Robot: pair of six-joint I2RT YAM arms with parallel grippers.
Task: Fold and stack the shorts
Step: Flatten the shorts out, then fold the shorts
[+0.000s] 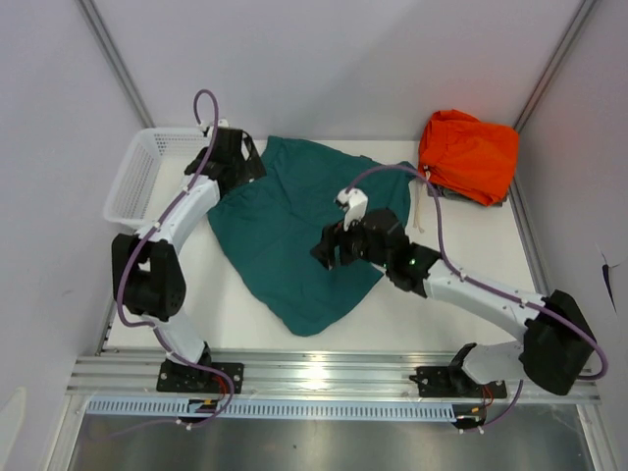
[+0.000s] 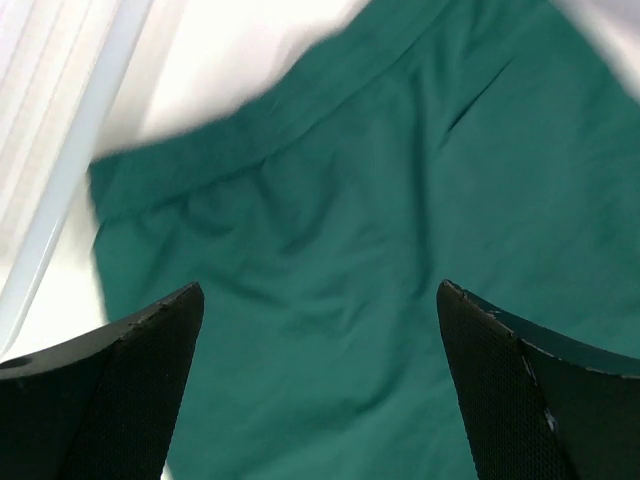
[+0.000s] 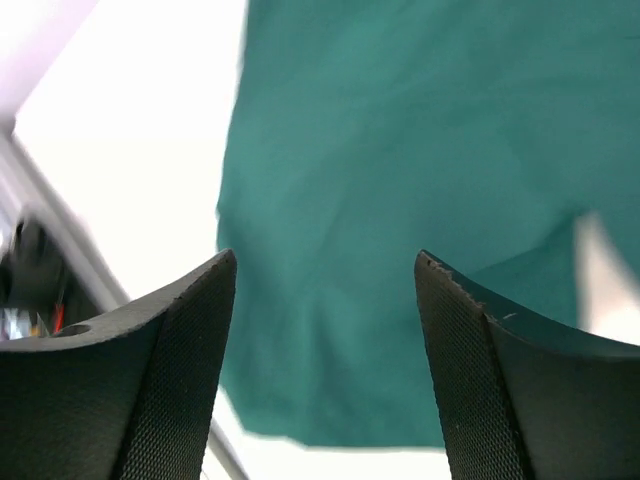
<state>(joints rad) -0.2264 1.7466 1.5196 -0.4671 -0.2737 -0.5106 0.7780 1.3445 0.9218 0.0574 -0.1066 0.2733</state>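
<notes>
**Teal shorts lie spread and unfolded**

The 1 pair of shorts is teal-green, soft and matte. It lies opened out on the white table, around the middle. The far edge is broad, and toward the near side the cloth narrows to 1 rounded tip. Shallow creases and a seam run across the fabric. A cream drawstring lies just beside its right edge.

- We are holding our left gripper with its fingers spread wide apart.
- We are holding our right gripper with its fingers parted too.
</notes>
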